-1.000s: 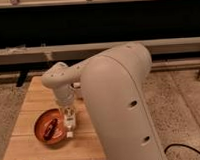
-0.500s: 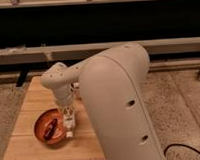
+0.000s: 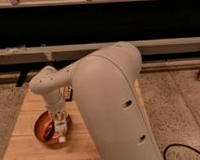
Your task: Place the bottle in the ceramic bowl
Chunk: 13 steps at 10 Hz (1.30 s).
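The ceramic bowl point(image 3: 44, 132) is a shallow orange-red dish on the left front of the wooden table point(image 3: 26, 148). A dark red elongated item point(image 3: 48, 128) shows within its outline. The bottle point(image 3: 61, 129) is this dark red item. Whether the bottle touches the bowl is not clear. My gripper point(image 3: 59, 118) comes down from the white arm point(image 3: 109, 94) right above the bowl and is shut, not holding the bottle.
A small dark packet point(image 3: 69, 92) lies on the table behind the arm. The arm's bulky white link covers the table's right half. A dark cable point(image 3: 189, 151) lies on the speckled floor at the lower right. A dark wall with a ledge runs behind the table.
The arm's wrist and the gripper have shifted slightly to the left and down, further over the bowl. The bowl and the dark red item have not moved.
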Motion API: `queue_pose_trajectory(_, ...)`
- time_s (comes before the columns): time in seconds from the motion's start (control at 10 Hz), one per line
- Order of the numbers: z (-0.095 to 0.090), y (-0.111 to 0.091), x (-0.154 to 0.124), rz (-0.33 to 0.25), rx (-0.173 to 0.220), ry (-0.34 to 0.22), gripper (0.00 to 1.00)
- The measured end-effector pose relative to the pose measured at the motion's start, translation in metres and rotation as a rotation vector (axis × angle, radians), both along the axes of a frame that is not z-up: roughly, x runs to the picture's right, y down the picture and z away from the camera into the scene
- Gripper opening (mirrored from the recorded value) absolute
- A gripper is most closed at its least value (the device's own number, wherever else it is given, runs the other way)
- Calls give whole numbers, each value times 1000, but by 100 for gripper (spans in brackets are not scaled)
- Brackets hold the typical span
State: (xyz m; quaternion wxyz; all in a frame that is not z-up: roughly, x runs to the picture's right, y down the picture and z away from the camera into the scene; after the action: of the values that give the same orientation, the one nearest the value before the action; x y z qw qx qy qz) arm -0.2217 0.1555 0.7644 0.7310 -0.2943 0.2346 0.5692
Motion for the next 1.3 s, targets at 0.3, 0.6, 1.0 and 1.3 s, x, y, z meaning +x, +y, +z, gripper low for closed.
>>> queue_pose_trajectory(0.3,-10,2,-19,-1,3,-67,7)
queue_pose_trajectory(0.6,-5,-3,-3,-1,3,-35,36)
queue_pose_trajectory(1.0,-12,-1,-13,-1,-3,-39,76)
queue_pose_trajectory(1.3,-8,-5,-8,0,-3,-31,97)
